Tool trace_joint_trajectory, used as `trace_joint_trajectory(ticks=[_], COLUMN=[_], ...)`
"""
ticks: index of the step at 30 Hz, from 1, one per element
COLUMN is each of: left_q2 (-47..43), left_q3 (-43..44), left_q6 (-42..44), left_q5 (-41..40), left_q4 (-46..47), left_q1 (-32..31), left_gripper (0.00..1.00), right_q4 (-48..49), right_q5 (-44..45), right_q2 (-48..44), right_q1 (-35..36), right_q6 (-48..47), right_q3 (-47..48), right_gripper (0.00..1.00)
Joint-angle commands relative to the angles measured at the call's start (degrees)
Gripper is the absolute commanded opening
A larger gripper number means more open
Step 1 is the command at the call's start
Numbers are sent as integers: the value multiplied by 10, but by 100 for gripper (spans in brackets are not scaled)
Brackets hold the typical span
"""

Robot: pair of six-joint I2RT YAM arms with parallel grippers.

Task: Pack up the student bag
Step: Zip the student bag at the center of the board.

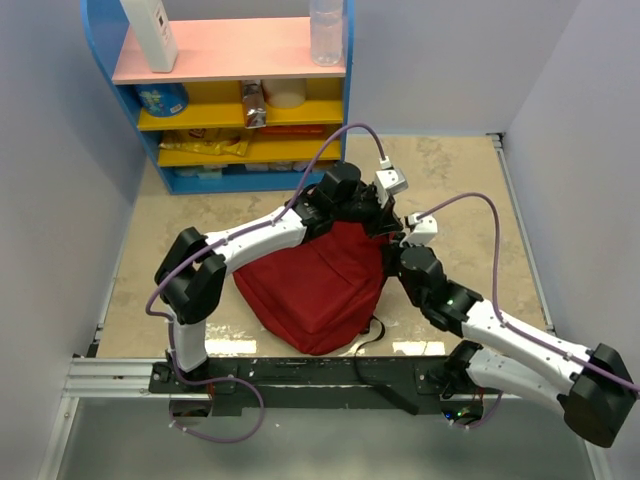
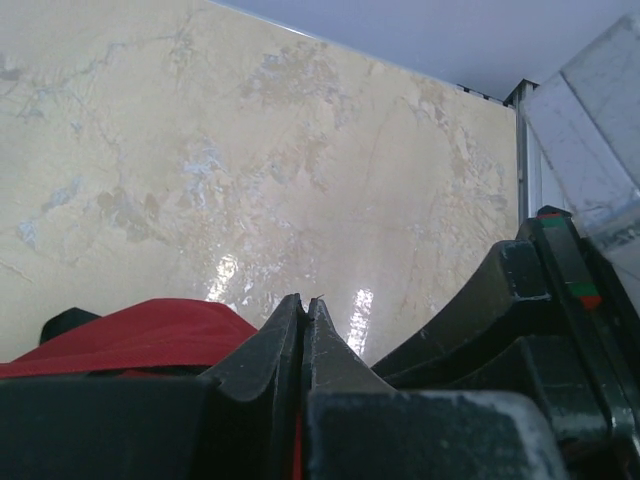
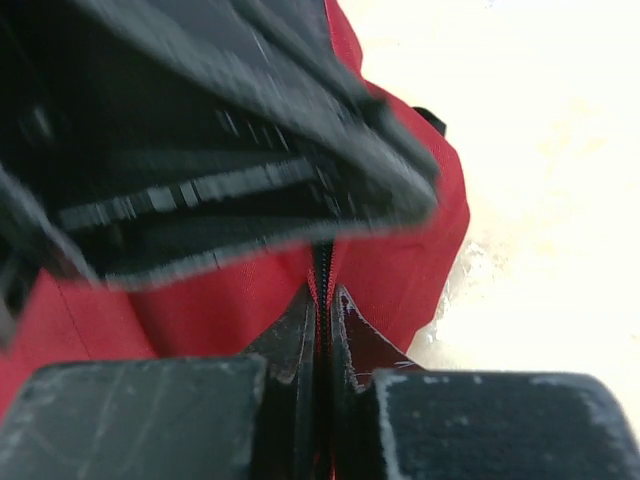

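The student bag [image 1: 318,285], a dark red backpack, lies on the beige tabletop in the middle. My left gripper [image 1: 374,214] is at the bag's far right top edge. In the left wrist view its fingertips [image 2: 305,300] are pressed together with a sliver of red fabric between them, and the bag's fabric [image 2: 140,330] shows at lower left. My right gripper [image 1: 398,244] is just beside it at the same edge. In the right wrist view it [image 3: 322,295] is shut on a fold of the bag [image 3: 420,250] with the black zipper line [image 3: 322,262] running into the jaws. The bag's inside is hidden.
A blue shelf unit [image 1: 345,110] with pink and yellow boards stands at the far left, holding a clear bottle [image 1: 326,30], a white container [image 1: 150,35] and packets. Grey walls close both sides. A black strap [image 1: 372,335] trails toward the mounting rail [image 1: 300,375].
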Motion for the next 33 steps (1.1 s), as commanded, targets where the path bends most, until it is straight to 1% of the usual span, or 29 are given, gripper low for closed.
trace_joint_trajectory(ticks=[1,4,5,6,11,12,15,19,26,29,32,33], left_q2=[-6,-3,-2,-2,9,15,22,26,31,48,73,82], left_q3=[36,46,48,53,72,78,82,79,85,109,157,188], left_q6=[11,23,25,31,41,57,66,77,118,142,157,175], left_q5=[-15,-31,-34,-38,-64,-67,-75,-78,-99,-118,-120,-122], left_q4=[22,15,13,10,5,5,5,6,9,5,-11,-18], left_q1=[-3,-2,-1,0,-2,-1,-2,4,35,49,56,57], left_gripper=[0,0,0,0,0,0,0,0,0,0,0,0], right_q4=[-22,-51,-83,-94,-166,-174,-206,-261,-305,-313,-318,-320], right_q5=[12,12,10,9,-53,-66,-91,-85,-93,-95,-98,-97], right_q2=[-49,-82,-102,-111,-189,-216,-255,-273,-268,-268,-258,-253], right_q1=[0,0,0,0,1,0,1,1,3,8,11,13], right_q6=[24,49,57,70,124,134,171,194,219,230,231,230], right_q3=[-12,-21,-22,-27,-61,-73,-75,-53,-31,-37,-36,-33], right_gripper=[0,0,0,0,0,0,0,0,0,0,0,0])
